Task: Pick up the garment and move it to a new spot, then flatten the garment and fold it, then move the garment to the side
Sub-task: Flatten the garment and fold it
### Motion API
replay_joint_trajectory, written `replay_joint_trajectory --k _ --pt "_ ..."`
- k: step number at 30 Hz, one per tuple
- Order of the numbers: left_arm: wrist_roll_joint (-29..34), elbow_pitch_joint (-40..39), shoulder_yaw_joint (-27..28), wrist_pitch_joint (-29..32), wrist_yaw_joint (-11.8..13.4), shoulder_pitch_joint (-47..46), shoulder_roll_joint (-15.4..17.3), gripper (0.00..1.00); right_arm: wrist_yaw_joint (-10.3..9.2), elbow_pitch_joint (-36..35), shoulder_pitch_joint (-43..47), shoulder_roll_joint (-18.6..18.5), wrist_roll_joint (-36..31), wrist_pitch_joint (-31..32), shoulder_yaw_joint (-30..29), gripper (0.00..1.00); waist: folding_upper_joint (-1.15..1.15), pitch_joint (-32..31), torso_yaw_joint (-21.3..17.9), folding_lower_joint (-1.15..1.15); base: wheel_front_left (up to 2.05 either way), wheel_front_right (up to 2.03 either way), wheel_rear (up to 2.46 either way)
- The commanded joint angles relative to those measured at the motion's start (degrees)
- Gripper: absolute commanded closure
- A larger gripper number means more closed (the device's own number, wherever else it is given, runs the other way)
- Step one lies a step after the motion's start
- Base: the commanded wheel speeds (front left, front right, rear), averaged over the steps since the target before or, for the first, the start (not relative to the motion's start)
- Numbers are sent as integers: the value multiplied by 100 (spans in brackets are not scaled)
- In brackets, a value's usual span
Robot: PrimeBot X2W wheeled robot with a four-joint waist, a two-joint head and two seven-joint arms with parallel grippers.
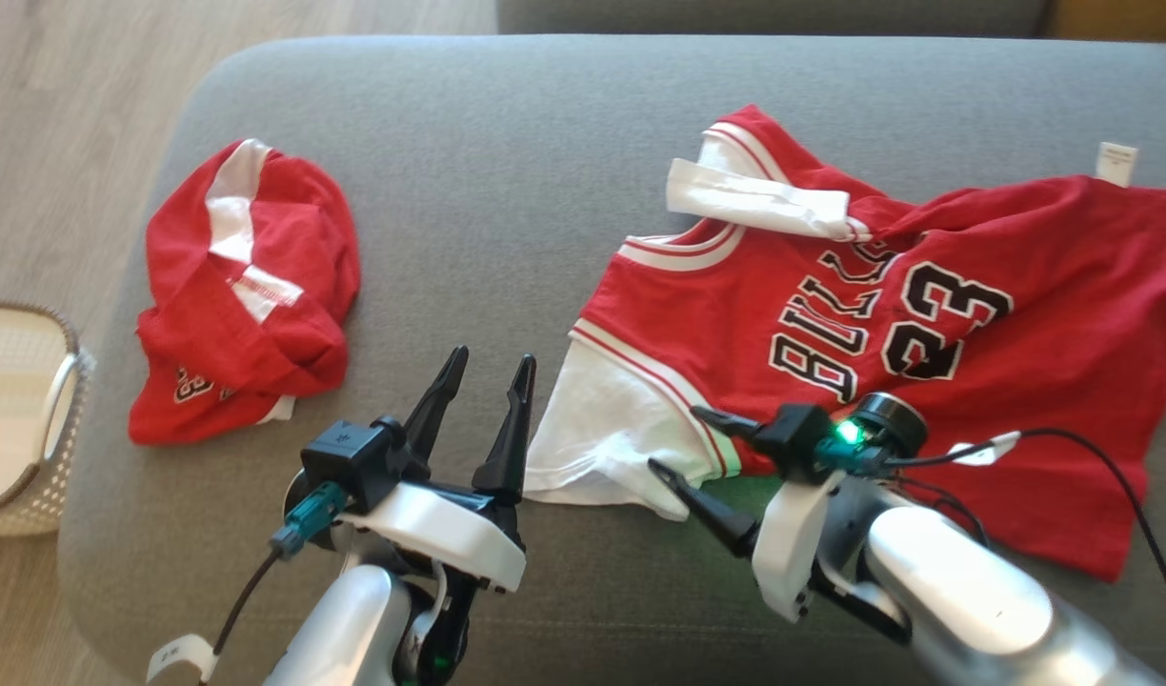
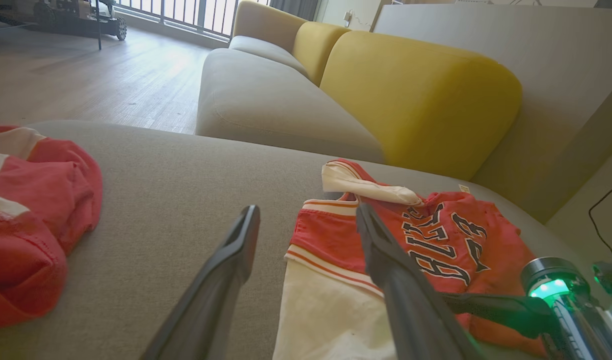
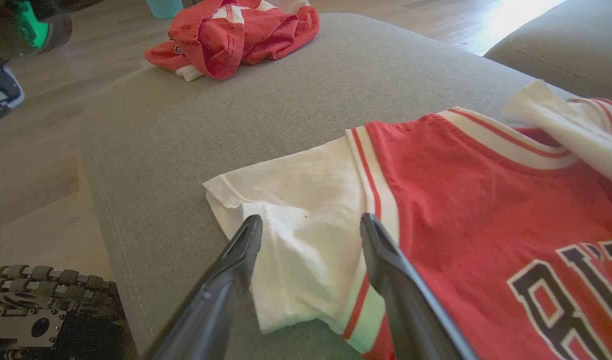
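The garment (image 1: pixel 831 314) is a red jersey printed "BULLS 23", lying rumpled on the right half of a grey cushion (image 1: pixel 497 143). Its near white sleeve (image 1: pixel 612 419) lies spread flat, while the far sleeve is folded over the collar. My right gripper (image 1: pixel 676 438) stands open just over the near sleeve's lower edge with nothing in it. In the right wrist view its fingers (image 3: pixel 311 220) straddle the white sleeve (image 3: pixel 296 200). Left of that sleeve, my left gripper (image 1: pixel 492 367) is open and empty over bare cushion. The left wrist view shows those jaws (image 2: pixel 307 210) wide apart before the garment (image 2: pixel 436 240).
A smaller crumpled red piece (image 1: pixel 245 295) with a white stripe lies at the cushion's left end. A pale woven basket (image 1: pixel 30 419) stands on the floor left of the cushion. A grey and yellow sofa (image 2: pixel 416 100) stands beyond the far edge.
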Motion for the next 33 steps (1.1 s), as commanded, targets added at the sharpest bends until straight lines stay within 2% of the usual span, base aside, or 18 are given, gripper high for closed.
replay_joint_trajectory --k 1,5,9,14,15,16,17,25,33 --pt "77 -181 227 -45 16 -124 38 0 -1 -123 9 -19 90 -35 -104 0 0 -51 -89 0 0 0 0" --pt "123 -148 267 -45 3 -70 38 0 -1 -170 190 -72 141 -151 -616 0 0 -132 -248 0 0 0 0" --pt "159 -70 327 -45 3 18 38 0 -1 -146 598 -21 -95 -335 -1834 0 0 -242 -405 0 0 0 0" --pt "192 240 363 -45 61 195 38 0 -1 -374 1409 558 -688 -553 -3752 0 0 -380 -577 0 0 0 0" --pt "206 369 368 -45 95 226 38 0 -1 -492 1564 716 -848 -568 -4055 0 0 -385 -617 0 0 0 0" --pt "206 369 368 -45 95 226 38 0 -1 -492 1564 716 -848 -568 -4055 0 0 -385 -617 0 0 0 0" --pt "245 751 355 -45 175 259 38 0 -1 -762 1825 1032 -1134 -546 -4485 0 0 -382 -692 0 0 0 0" --pt "248 1643 451 -45 367 67 39 0 -1 -1586 2204 1415 -1727 -306 -4966 0 0 -318 -831 0 0 0 0" --pt "90 1991 299 -45 357 -127 38 0 -1 -1980 2282 1512 -1879 -195 -5229 0 0 -215 -901 0 0 0 0"
